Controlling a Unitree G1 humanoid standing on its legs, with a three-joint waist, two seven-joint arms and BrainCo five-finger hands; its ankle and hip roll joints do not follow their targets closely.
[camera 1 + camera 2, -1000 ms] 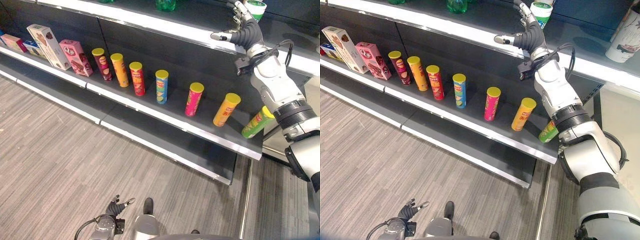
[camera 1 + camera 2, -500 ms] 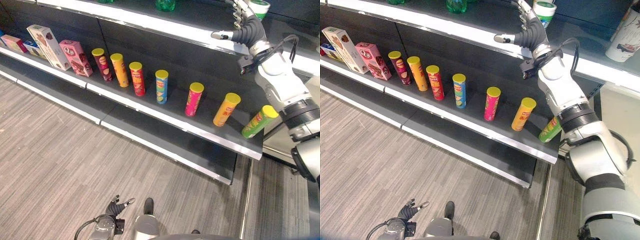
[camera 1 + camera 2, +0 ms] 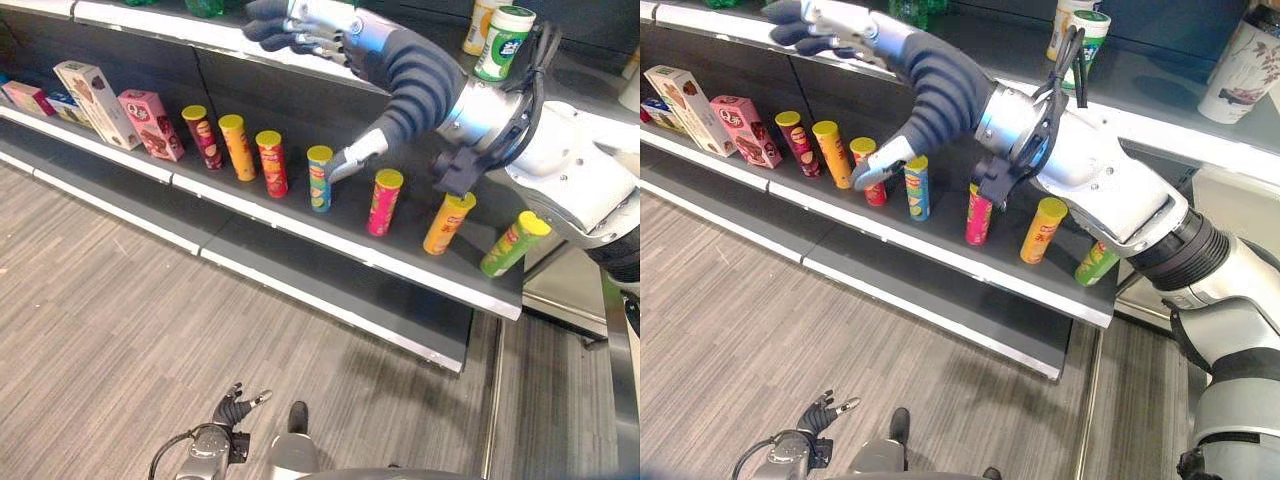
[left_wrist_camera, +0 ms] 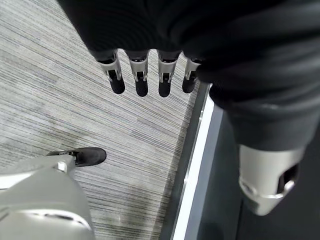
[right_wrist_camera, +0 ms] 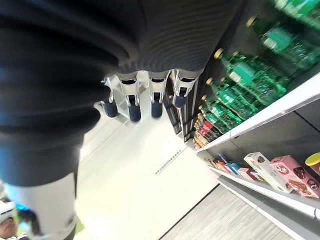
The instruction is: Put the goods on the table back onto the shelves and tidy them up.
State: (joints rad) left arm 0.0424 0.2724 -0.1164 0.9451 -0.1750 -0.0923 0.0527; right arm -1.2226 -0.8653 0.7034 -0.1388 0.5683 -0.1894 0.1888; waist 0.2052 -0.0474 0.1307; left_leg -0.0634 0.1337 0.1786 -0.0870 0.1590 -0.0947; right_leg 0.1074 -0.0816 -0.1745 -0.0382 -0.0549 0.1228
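Green-and-white can (image 3: 503,42) stands upright on the upper shelf (image 3: 560,75) near its right end, beside a yellow can (image 3: 478,25) and apart from both hands; right hand (image 3: 300,22), fingers straight and empty, hangs out before the shelf's front edge. Judgement: placing looks done, so bring the arm away clear of the chip tubes (image 3: 384,200) on the middle shelf (image 3: 400,262), the green tube (image 3: 513,244) standing upright at its right end. Left hand (image 3: 232,408) low over the floor, fingers relaxed, empty; labels too small to read.

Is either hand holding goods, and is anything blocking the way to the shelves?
No. The right hand is open and empty, raised before the upper shelf; the left hand hangs open over the floor. Nothing visible blocks the shelves.
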